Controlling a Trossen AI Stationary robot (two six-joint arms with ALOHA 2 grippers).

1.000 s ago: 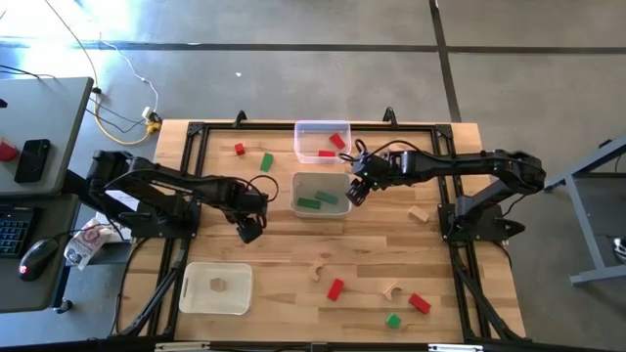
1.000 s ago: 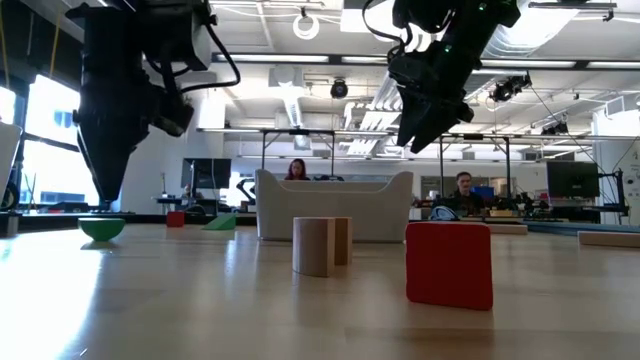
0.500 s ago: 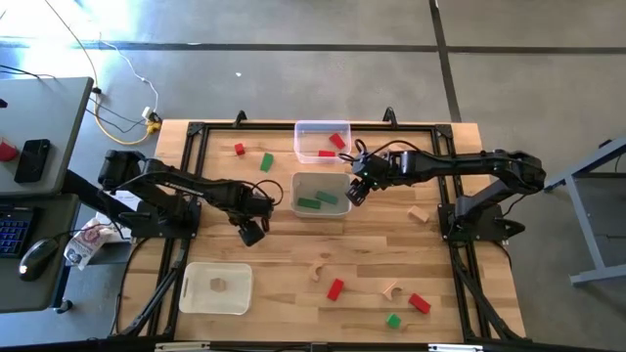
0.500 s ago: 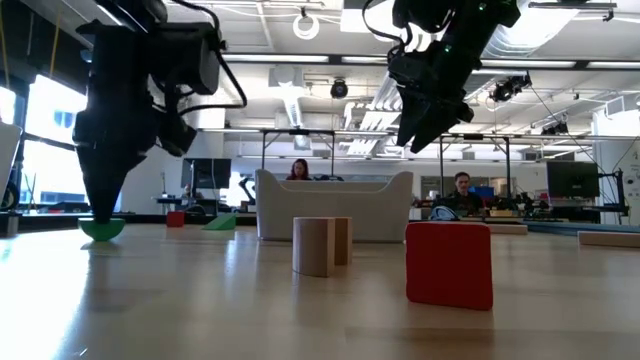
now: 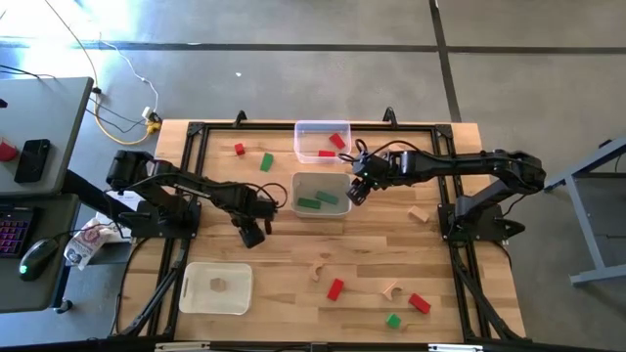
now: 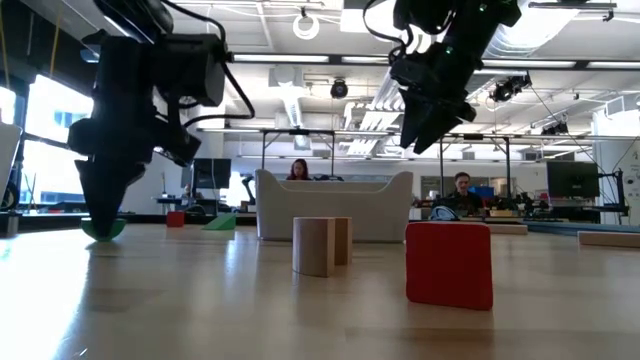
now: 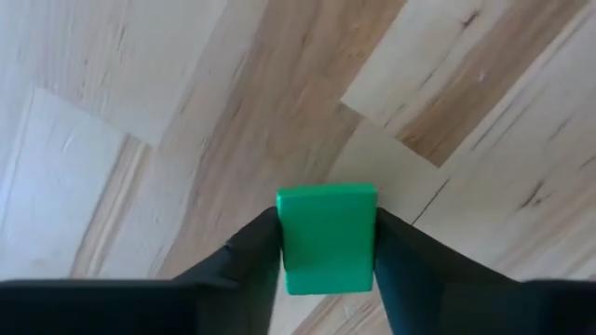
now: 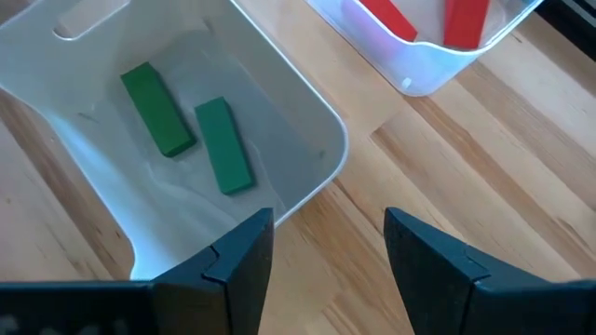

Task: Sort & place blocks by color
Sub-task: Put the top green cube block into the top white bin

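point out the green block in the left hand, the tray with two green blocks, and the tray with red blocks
green block (image 7: 327,237), left wrist view, middle of its top face
tray with two green blocks (image 8: 321,130), right wrist view, its white rim
tray with red blocks (image 5: 311,128), high view, its clear wall

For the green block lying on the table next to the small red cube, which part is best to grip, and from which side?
Probably grip the green block across its long sides, near the middle, coming straight down. It lies flat and slanted, so the grip must turn to match; the red cube stands apart, leaving room.
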